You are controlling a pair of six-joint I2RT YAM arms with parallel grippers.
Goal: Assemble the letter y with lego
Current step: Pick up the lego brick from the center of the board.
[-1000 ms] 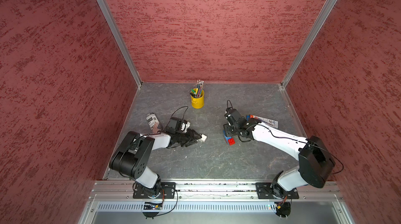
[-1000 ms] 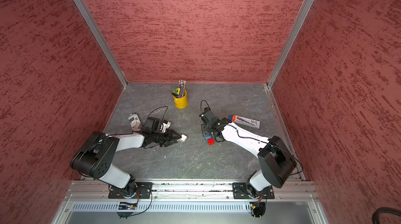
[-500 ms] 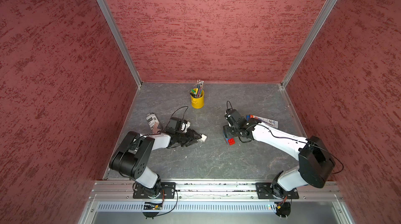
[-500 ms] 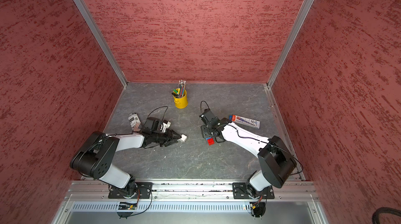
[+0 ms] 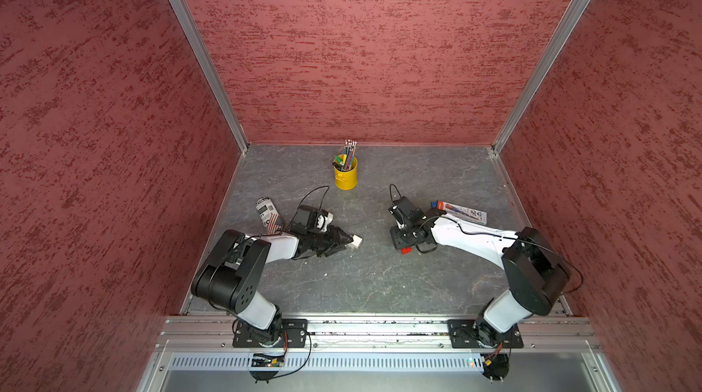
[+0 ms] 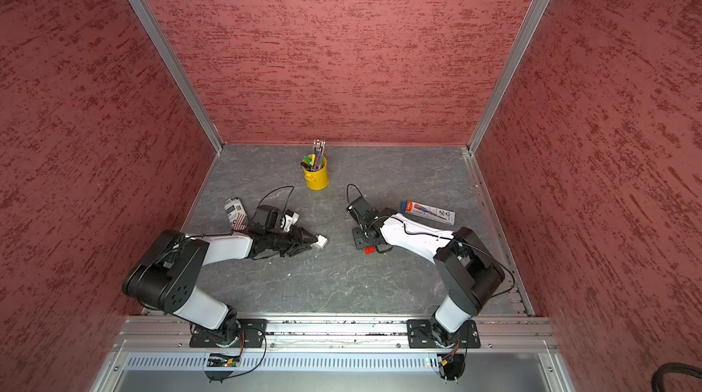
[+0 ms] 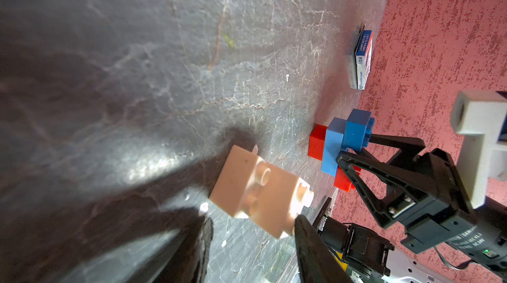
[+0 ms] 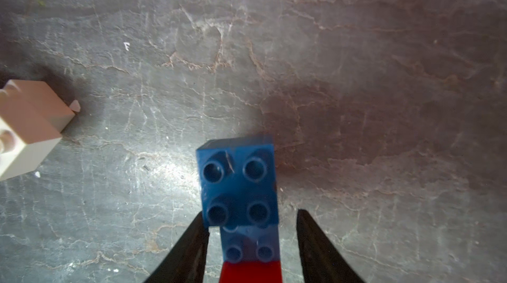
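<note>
Rough, red-streaked walls (image 5: 361, 48) close in three sides (slim aluminium posts (image 5: 199, 52) at the back corners). The floor (image 5: 380, 283) is grey, veined like slate, faintly glossy.

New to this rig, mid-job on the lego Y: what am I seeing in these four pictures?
Two robot arms work over a grey table. Both top views look down on the whole scene; each wrist view rides on one arm. The left end effector has white bricks at its tip; a firm grip is unclear. The right end effector straddles a blue-and-red brick stack, jaws open, a gap on one side. A yellow pencil cup, a printed can and a flat box are there too.
</note>
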